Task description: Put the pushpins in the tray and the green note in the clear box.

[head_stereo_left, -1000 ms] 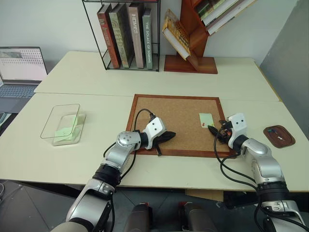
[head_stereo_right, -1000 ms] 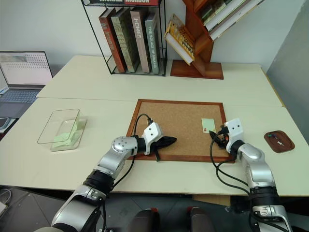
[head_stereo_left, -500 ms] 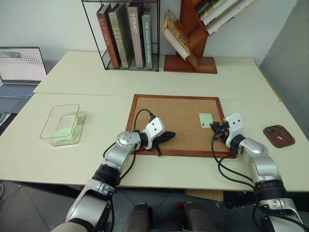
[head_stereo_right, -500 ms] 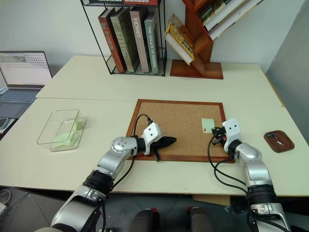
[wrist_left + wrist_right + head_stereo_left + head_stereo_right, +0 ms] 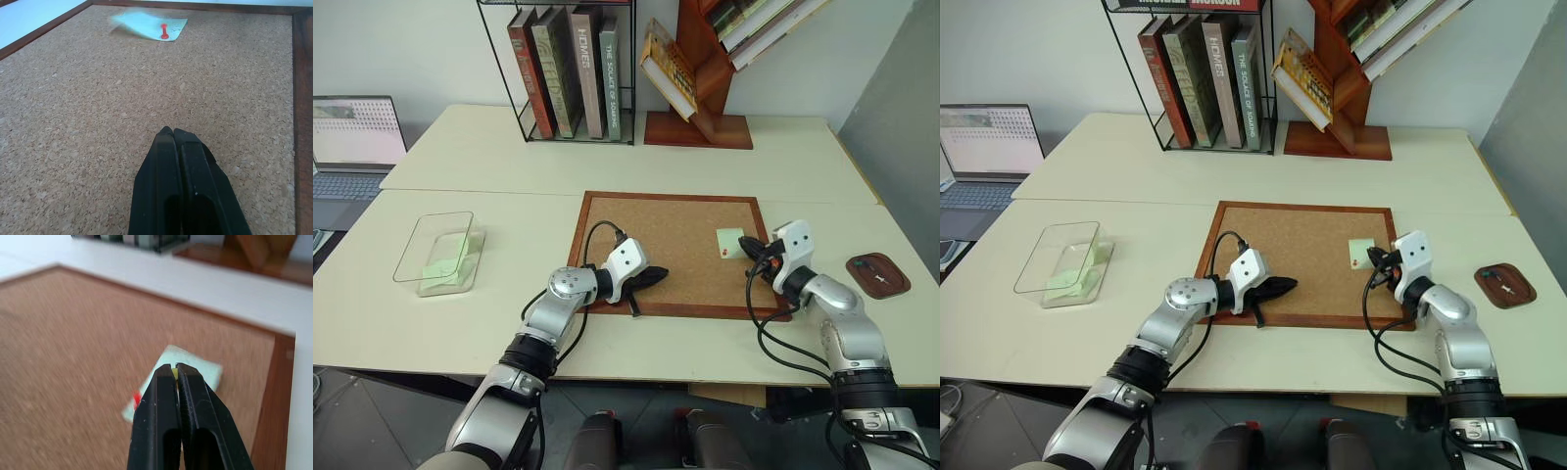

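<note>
Desk's clear box (image 5: 434,252) holds green paper; tray (image 5: 878,275) holds a pin.

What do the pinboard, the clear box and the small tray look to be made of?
The pinboard: speckled tan cork, matte and grainy, inside a reddish-brown frame that looks like stained wood. The clear box: transparent plastic by the look, glossy, with the table and pale green slips showing through its walls. The tray: dark reddish-brown with a slight sheen; wood or plastic, I cannot tell which.
</note>
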### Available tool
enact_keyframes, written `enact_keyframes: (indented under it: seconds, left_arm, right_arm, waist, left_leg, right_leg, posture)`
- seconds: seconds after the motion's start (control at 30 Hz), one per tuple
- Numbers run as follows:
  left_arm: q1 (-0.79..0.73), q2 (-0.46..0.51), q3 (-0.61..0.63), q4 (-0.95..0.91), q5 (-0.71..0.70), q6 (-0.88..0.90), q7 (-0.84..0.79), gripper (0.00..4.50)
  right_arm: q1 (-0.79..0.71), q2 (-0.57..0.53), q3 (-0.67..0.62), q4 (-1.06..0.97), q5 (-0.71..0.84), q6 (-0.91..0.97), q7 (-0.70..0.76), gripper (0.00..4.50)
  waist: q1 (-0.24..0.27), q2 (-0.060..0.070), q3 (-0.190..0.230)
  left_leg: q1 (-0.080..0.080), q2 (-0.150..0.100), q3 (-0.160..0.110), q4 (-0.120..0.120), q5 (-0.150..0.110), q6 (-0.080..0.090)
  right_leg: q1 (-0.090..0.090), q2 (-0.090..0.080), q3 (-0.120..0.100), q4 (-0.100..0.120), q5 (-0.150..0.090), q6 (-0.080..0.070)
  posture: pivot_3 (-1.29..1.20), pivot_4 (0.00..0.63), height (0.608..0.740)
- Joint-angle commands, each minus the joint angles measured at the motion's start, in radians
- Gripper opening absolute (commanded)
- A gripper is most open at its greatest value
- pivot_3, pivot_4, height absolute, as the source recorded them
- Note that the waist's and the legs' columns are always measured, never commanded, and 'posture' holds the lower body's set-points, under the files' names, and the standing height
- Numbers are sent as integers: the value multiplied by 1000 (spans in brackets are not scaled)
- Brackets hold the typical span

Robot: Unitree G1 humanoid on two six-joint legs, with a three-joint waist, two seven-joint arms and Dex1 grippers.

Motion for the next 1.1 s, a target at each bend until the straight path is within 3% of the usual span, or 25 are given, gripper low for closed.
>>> enact_keyframes:
  seconds: [0.03, 0.3, 0.57, 0.97, 1.1]
  left_arm:
    - [26, -1, -23, 23, 30, 12, -3, 0]
    - [28, 3, -24, 23, 32, 8, -6, 0]
    - [23, -2, -31, 35, 36, -1, -11, 0]
    - [16, -7, -28, 48, 41, -10, -18, 0]
    - [18, -4, -26, 42, 43, -9, -18, 0]
  right_arm:
    - [-2, -21, -48, -60, 29, 25, -15, 55]
    - [15, -90, -201, -65, 43, 98, -113, 55]
    - [143, -276, -303, 42, -77, 148, -204, 55]
    - [151, -272, -292, 121, -116, 249, -290, 55]
    - [142, -275, -285, 129, -120, 258, -290, 1008]
  waist:
    - [0, 0, 0]
    - [1, 0, 0]
    - [2, 1, -1]
    - [0, 5, -3]
    - [0, 5, -3]
  left_leg:
    - [0, 0, 0, 0, 0, 0]
    - [0, 0, 0, 0, 0, 0]
    - [0, 0, 0, -1, 0, 0]
    - [0, -1, 2, 0, 0, 0]
    - [0, -1, 1, 0, 0, 0]
  right_leg:
    - [0, 0, 0, 0, 0, 0]
    - [0, 0, 0, 0, 0, 0]
    - [0, -3, 1, -1, 0, -1]
    - [0, -1, 0, -1, 0, 0]
    - [0, -1, 0, -1, 0, 0]
  posture:
    - [0, 150, 740]
    - [0, 150, 740]
    - [0, 150, 740]
    - [0, 150, 740]
    - [0, 150, 740]
